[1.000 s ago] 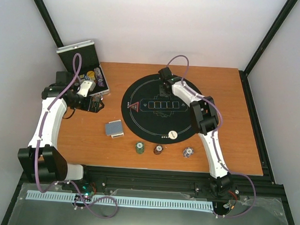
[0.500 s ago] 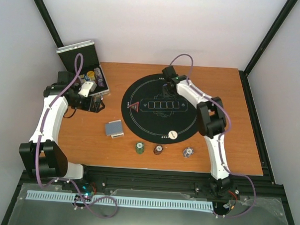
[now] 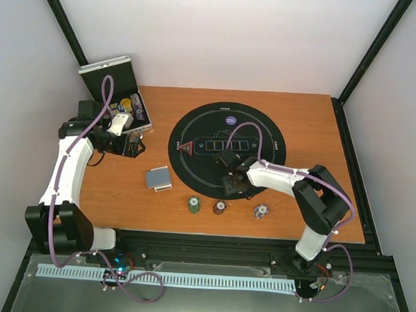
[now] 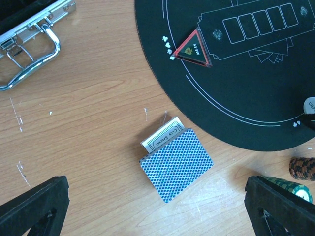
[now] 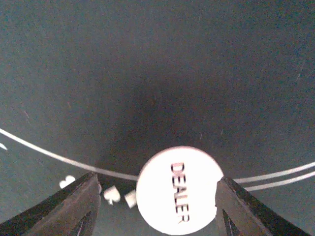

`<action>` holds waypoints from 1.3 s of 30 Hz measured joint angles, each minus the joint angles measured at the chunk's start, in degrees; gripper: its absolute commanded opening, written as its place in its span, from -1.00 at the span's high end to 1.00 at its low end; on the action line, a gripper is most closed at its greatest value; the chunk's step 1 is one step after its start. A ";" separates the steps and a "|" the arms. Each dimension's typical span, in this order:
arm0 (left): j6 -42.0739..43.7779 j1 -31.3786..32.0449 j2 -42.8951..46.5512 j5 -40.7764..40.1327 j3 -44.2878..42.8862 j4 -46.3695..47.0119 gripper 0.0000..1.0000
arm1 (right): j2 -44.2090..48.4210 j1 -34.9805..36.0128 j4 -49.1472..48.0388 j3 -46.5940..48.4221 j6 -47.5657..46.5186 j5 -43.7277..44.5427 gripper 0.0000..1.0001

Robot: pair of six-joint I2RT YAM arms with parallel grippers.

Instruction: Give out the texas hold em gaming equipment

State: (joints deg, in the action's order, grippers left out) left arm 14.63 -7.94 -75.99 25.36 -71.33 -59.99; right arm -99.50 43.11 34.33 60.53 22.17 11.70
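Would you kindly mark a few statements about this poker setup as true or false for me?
1. The right gripper straddles the white dealer button, jaws open. True.
2. The card deck lies on the black mat. False: it lies on the wooden table, beside the mat.
3. The left gripper holds a chip. False: it is open and empty.
4. A purple-white chip lies on the mat's far side. True.

Black round mat [image 3: 187, 165], purple-white chip [image 3: 230, 120] on its far part, card deck [image 3: 159, 178] beside
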 measured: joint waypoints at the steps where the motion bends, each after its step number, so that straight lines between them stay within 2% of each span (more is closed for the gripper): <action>1: -0.07 0.00 0.09 0.00 0.20 0.00 -1.00 | 0.04 0.70 0.09 -1.64 0.57 0.00 -0.27; 11: -0.17 0.00 1.20 -0.07 1.49 -0.13 -1.00 | 3.13 1.66 -1.40 -4.00 2.80 1.86 -0.09; 25: -0.17 0.00 1.49 -0.02 1.49 -0.61 -0.99 | 2.99 1.25 -3.72 -7.72 3.52 2.25 0.04; 31: -0.17 0.00 1.49 -0.02 1.42 -1.01 -1.00 | 3.48 -1.75 -5.77 -8.57 3.21 1.77 0.09; 39: -0.17 0.00 1.51 -0.02 1.16 -1.38 -1.00 | 3.48 -9.16 -5.66 -8.63 1.81 3.10 0.09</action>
State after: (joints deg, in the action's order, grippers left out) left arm 14.46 -7.94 -74.48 25.34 -70.17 -61.36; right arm -96.03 33.95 28.67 51.90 23.99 14.81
